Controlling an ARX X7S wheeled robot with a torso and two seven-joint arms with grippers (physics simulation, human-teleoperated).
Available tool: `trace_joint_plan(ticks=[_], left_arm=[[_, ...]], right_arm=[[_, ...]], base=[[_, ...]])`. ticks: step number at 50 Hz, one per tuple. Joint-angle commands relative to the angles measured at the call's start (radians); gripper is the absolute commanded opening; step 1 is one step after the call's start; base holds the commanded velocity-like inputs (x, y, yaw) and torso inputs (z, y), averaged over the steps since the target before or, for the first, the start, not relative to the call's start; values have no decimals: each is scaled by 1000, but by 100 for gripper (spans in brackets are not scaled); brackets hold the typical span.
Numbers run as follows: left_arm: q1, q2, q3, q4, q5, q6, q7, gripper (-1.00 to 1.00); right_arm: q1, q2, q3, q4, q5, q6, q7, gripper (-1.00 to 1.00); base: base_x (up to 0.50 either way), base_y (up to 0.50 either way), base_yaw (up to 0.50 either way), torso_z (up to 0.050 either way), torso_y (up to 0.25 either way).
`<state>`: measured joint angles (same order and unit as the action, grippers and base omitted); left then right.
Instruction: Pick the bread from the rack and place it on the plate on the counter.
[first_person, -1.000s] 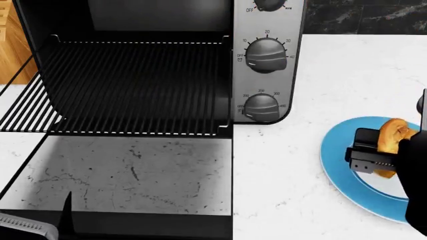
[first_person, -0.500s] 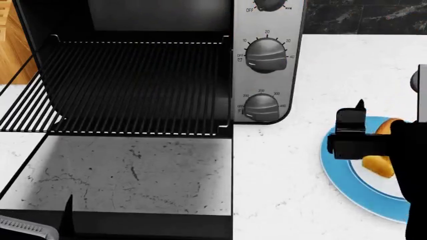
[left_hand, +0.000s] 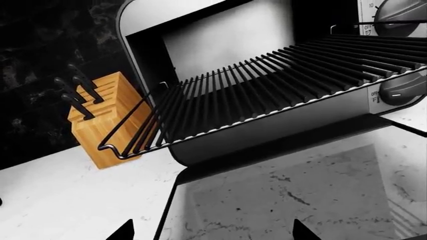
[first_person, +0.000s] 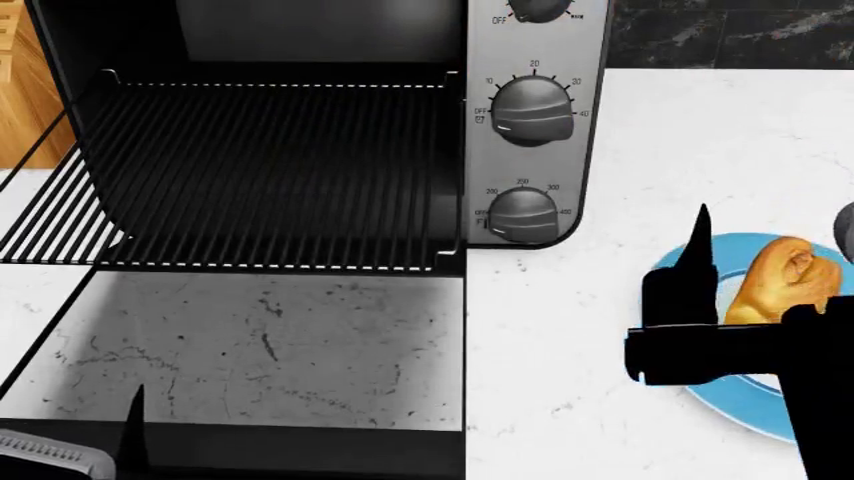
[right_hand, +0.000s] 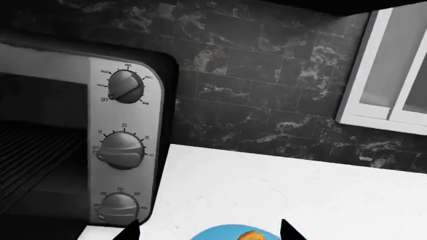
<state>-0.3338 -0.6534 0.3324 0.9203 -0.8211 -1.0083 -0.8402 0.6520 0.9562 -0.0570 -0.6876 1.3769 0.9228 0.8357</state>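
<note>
**Bread's sitting on the plate**

The bread (first_person: 777, 280) is lying on the blue-rimmed plate (first_person: 707, 395) on the counter (first_person: 601, 380), just past the right gripper (first_person: 687, 300), whose jaws are spread apart and gripping nothing. The left gripper (left_hand: 210, 232) is hovering over the oven door (left_hand: 287, 195), fingers parted, with the empty rack (first_person: 267, 170) ahead.

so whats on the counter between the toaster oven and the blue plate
Nothing: bare white marbled counter separates the silver toaster oven from the blue-rimmed plate, clearest in the head view.
</note>
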Motion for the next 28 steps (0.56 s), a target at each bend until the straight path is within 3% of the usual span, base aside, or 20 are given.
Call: trace_joint_plan(ticks=[1,11,17,23,28], left_arm=[[-18,19,-28,-8,-2,7,11,100],[-8,11,-34,2,-8,14,3,100],[-4,7,-35,3,-8,20,2,100],[2,2,-34,2,-4,30,4,100],[2,0,-34,4,-8,31,1,100]], right_arm=[[-53,47,101,-184,106,-22,111,100],[-109,108,186,-304,205,-62,185,100],[-61,113,159,-354,264,-68,219,100],[-16,25,188,-359,307,38,213,100],[94,-143,318,-359,531,286,331,100]], base=[[0,0,0,0,0],[0,0,0,0,0],[0,0,0,0,0],[0,0,0,0,0],[0,0,0,0,0]])
